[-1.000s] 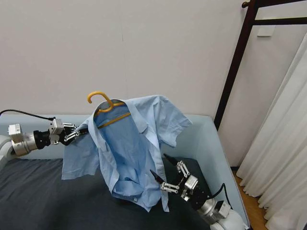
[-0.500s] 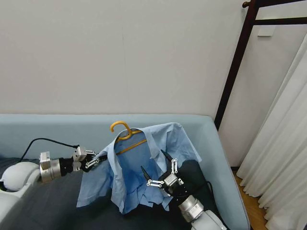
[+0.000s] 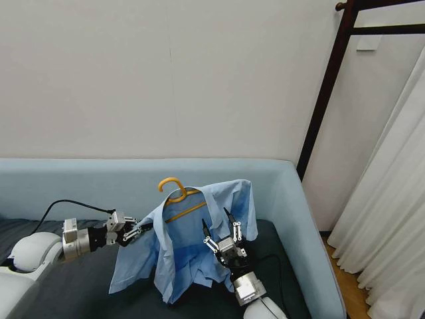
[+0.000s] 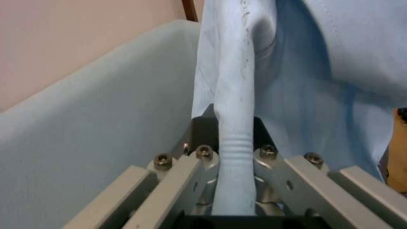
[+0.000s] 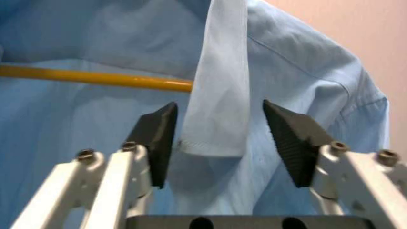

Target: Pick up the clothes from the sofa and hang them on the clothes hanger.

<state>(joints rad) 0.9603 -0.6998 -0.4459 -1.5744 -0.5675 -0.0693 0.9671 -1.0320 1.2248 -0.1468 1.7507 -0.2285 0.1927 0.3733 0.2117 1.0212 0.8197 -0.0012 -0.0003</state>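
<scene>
Hanging on a yellow hanger (image 3: 176,193), the light blue shirt (image 3: 189,256) sits low over the dark seat of the pale blue sofa (image 3: 295,212). The left gripper (image 3: 138,230) is pinched on a fold of the shirt's shoulder fabric, on the robot's left side of the garment. The right gripper (image 3: 221,229) is at the shirt front with its fingers spread; a strip of the shirt front lies between them, unclamped. A dark wooden clothes stand (image 3: 325,93) stands to the right of the sofa, well apart from the shirt
</scene>
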